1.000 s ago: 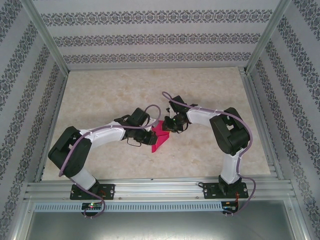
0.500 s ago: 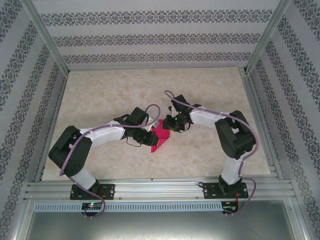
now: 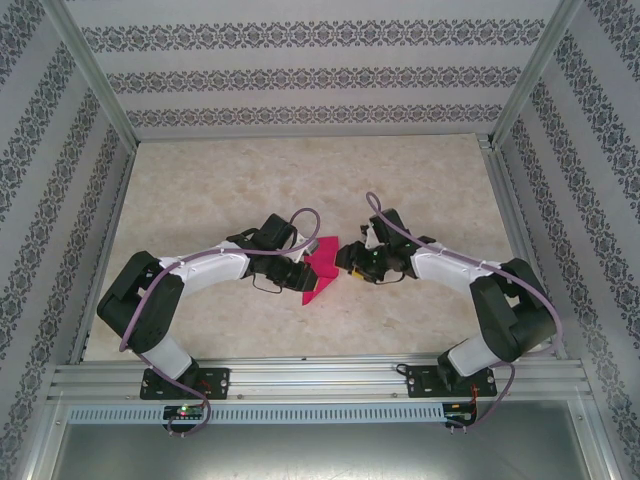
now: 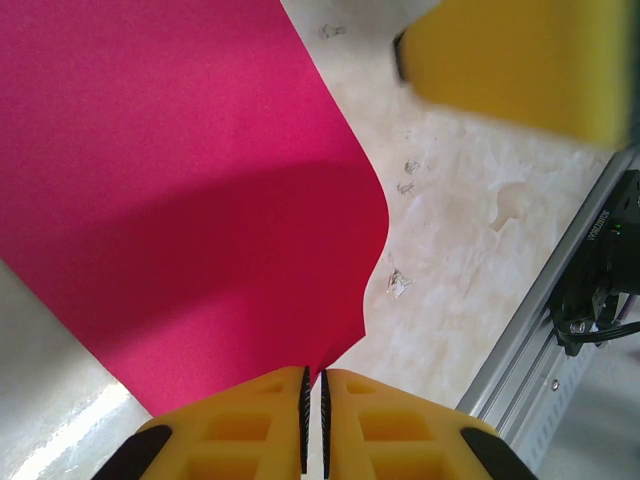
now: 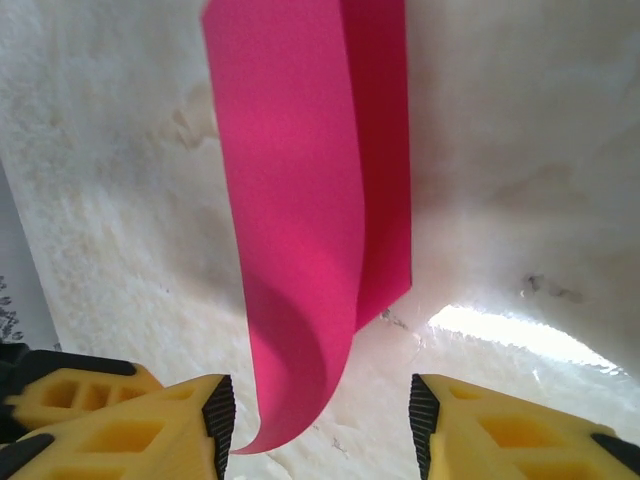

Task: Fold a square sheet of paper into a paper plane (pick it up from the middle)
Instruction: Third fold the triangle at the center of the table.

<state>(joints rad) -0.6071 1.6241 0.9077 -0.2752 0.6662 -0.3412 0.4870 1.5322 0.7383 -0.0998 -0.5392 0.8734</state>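
Top view, paper: one sheet of paper [image 3: 322, 272], thin, matte, magenta-pink, folded narrower; near the middle of the table [image 3: 220, 180], between the two arm tips
Top view, arms: two; left arm [image 3: 210, 270] and right arm [image 3: 450, 270], white and black shells, lilac cables [image 3: 300, 218]
Top view, surface and room: beige marbled tabletop; silver metal frame [image 3: 320, 380] along its edges; three walls [image 3: 300, 75] of grey-patterned striped paper
Left wrist view, paper: smooth broad face, one rounded edge, a shadow across it
Left wrist view, tool: left gripper [image 4: 313, 385], two yellow ribbed fingers, black pads nearly closed at the paper's lower corner
Right wrist view, paper: two layers; the front one curls to a tip
Right wrist view, tool: right gripper [image 5: 320, 412], yellow fingers spread wide; the curled tip lies between them, near one pad
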